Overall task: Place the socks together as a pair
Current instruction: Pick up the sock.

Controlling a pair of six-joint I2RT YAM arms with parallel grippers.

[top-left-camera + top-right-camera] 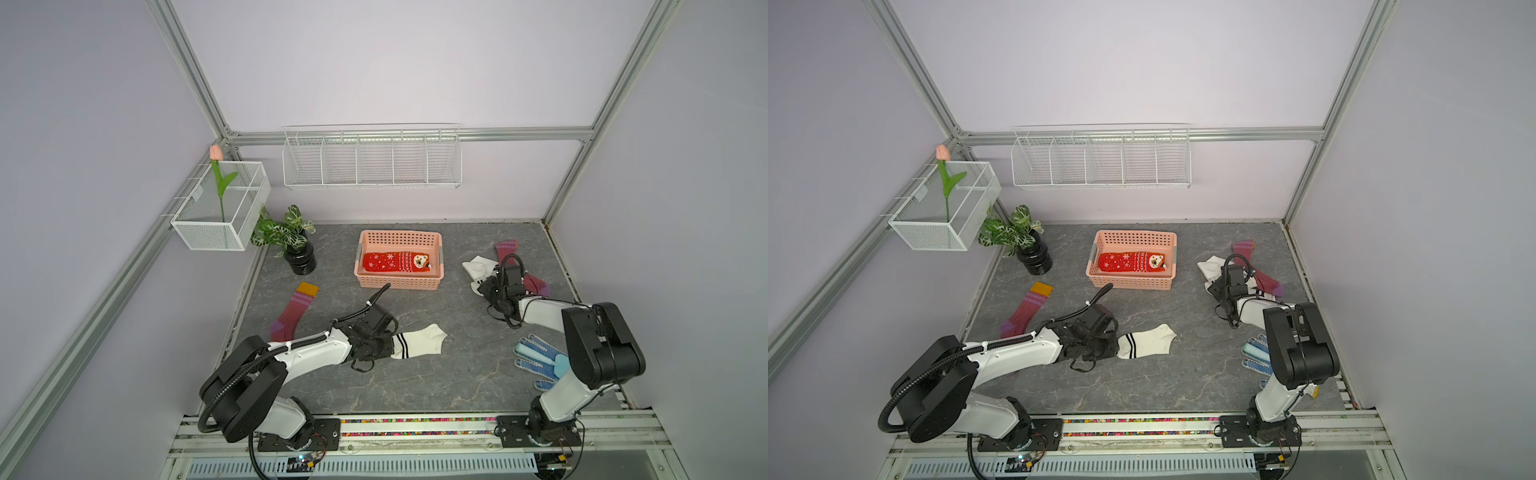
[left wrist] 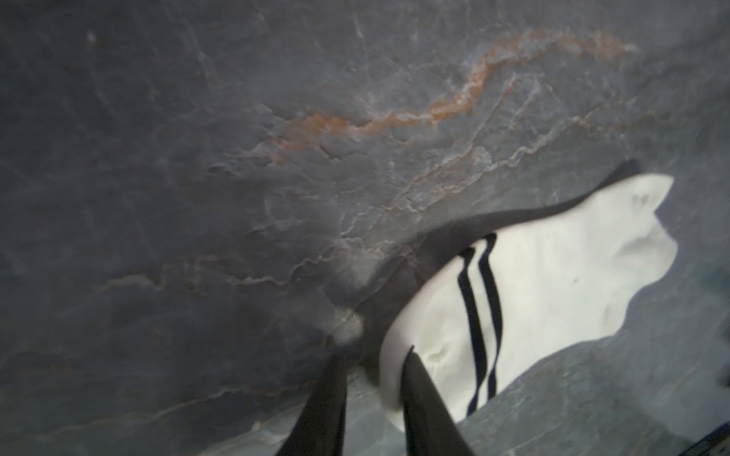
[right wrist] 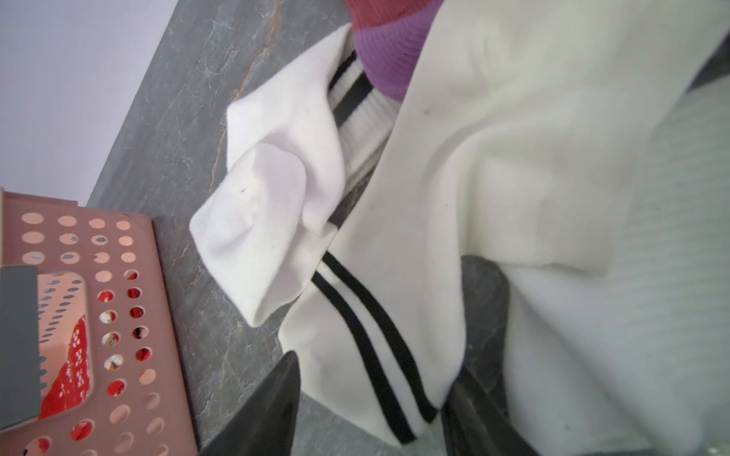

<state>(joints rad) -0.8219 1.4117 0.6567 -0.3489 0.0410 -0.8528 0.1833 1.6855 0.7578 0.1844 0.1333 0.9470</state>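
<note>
room: pale lilac walls [image 1: 374, 62], aluminium frame [image 1: 187, 70].
back wall: white wire rack [image 1: 372, 166].
left wall: mesh bin [image 1: 208, 237] holding a tulip [image 1: 216, 153].
surface: grey stone-look mat [image 1: 415, 382], veined with rust.
rail [image 1: 415, 428] along the front edge.
plant [image 1: 286, 228] in a black pot, far left corner.
pink basket [image 1: 397, 284], far centre, red sock [image 1: 390, 262] flat inside.
left maroon sock [image 1: 293, 311], flat near the mat's left edge.
white sock [image 1: 419, 340], flat at centre. left gripper [image 2: 373, 353] at its cuff, fingers parted, cuff edge between them, released.
white pile [image 1: 478, 266], crumpled, right of the basket, touching the purple heel of the right maroon sock [image 1: 536, 282]. right gripper [image 3: 377, 363] low over it, jaws wide astride a striped cuff, not clamped.
gloves [image 1: 536, 357], blue dotted, near right.
</note>
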